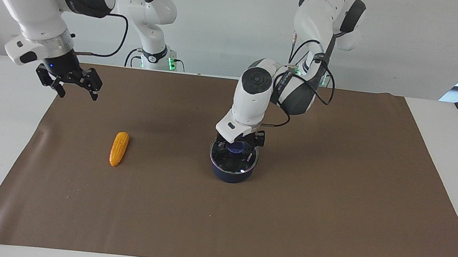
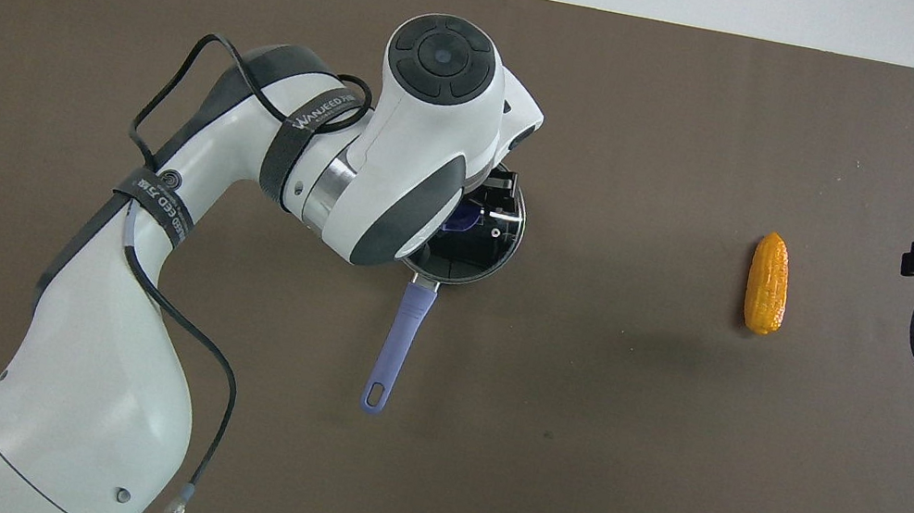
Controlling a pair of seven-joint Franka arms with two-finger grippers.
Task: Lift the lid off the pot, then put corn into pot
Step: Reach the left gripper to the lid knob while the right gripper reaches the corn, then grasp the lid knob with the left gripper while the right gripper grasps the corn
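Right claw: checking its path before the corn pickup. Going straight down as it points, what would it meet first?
Probably the brown mat, near its edge; the right claw hangs open, and the corn lies off that line. Depth is unclear.

White arms with dark grey joints, black cables, black fingers.

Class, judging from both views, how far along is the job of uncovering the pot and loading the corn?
Nothing is finished: the lid sits on the pot. In hand: the left gripper is down at the lid's knob. Left: lifting it, then moving the corn, lying on the mat to one side of the open right gripper.
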